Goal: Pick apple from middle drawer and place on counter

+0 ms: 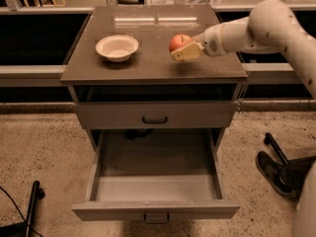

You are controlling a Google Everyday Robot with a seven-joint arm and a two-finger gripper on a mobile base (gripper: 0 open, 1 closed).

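- Pincer [180, 49] over the right half of the tabletop [148, 65], nearer the right edge than the left, about midway between the back and front edges.
- Pincer clamped on the apple [179, 41]; one cream finger [186, 53] shows under and in front of the fruit.
- Apple red-orange, held in the pincer over the tabletop surface; dim shadow on the slab just below it; cannot tell if it touches the slab.
- White arm [266, 26] reaches in from the right side, crossing the right edge of the tabletop.
- White bowl [117, 47] upright on the left half of the tabletop, well apart from the apple.
- Light strips reflected near the back edge of the tabletop.
- Upper drawer front [154, 113] with black loop handle, closed, just under the front edge.
- Middle drawer [155, 189] pulled out wide toward the camera, grey floor and side walls showing, small dark handle on its front panel.
- Speckled beige floor [44, 152] around the cabinet; dark base part [281, 174] at lower right.
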